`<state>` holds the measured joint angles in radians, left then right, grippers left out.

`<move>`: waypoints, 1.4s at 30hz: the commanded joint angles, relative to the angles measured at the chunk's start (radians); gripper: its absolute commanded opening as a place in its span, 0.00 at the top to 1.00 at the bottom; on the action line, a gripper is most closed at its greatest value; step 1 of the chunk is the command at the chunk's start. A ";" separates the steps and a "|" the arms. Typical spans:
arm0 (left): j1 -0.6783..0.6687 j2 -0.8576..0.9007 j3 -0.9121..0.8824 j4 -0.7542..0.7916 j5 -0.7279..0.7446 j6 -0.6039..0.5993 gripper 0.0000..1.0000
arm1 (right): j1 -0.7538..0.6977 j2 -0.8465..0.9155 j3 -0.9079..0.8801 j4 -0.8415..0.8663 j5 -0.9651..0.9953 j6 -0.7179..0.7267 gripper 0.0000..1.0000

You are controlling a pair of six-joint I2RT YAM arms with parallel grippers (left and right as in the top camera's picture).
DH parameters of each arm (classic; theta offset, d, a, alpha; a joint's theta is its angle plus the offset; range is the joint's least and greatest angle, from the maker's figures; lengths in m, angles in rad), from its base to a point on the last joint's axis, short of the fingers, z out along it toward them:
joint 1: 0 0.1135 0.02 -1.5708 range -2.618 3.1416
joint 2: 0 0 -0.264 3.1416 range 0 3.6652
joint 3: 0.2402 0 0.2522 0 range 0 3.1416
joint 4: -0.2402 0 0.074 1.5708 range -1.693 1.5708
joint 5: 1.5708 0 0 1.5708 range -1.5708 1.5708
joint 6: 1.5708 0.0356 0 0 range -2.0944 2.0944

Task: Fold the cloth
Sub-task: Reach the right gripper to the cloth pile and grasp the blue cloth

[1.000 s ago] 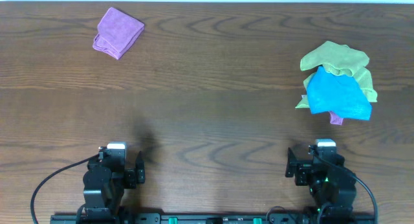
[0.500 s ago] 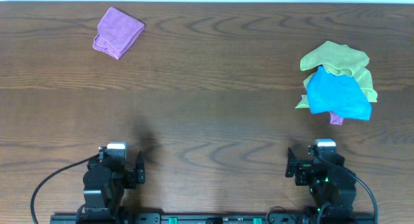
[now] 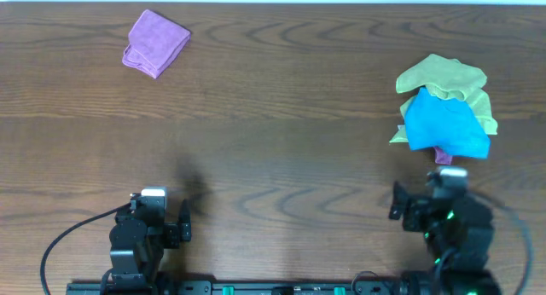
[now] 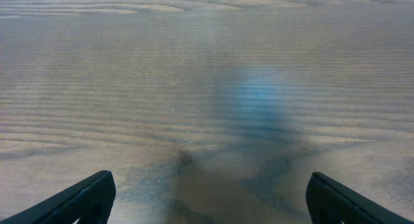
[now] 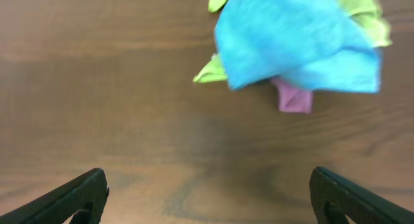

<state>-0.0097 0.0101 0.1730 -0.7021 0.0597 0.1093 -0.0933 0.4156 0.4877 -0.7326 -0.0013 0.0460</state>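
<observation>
A purple cloth [image 3: 156,43] lies folded in the upper left of the overhead view, far from everything else. In the lower left sits the left claw [image 4: 208,201]. It is wide open and holds nothing, and only bare table [image 3: 281,116] shows between its tips.

In the lower right is the right claw [image 5: 208,195]. It is wide open too, and empty. It points at the pile but does not touch it.

The cloth [image 3: 445,124], the blue one, is at the right side of the overhead view, just above the right claw. It lies crumpled on top of a green cloth [image 3: 444,78]. A small purple bit [image 3: 444,156] pokes out from under its lower edge.

The cloth looks soft, light and floppy. I think it will sag and droop when lifted, and it will not keep its shape. It looks fuzzy, so it should not slip out of a pinch.

The best spot to grab seems to be its lower right corner [image 3: 483,148], which sticks out past the green cloth. The pinch should take only the blue layer, or the green cloth may come up with it. Before it can be folded, it likely has to be laid flat on bare table.
</observation>
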 commanded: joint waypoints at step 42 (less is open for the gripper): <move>-0.005 -0.006 -0.011 -0.004 -0.011 0.011 0.05 | -0.137 1.278 0.791 0.006 0.229 0.314 0.06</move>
<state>-0.0097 0.0101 0.1730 -0.7017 0.0597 0.1093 -0.2226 1.6688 1.2633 -0.7319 0.2447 0.3416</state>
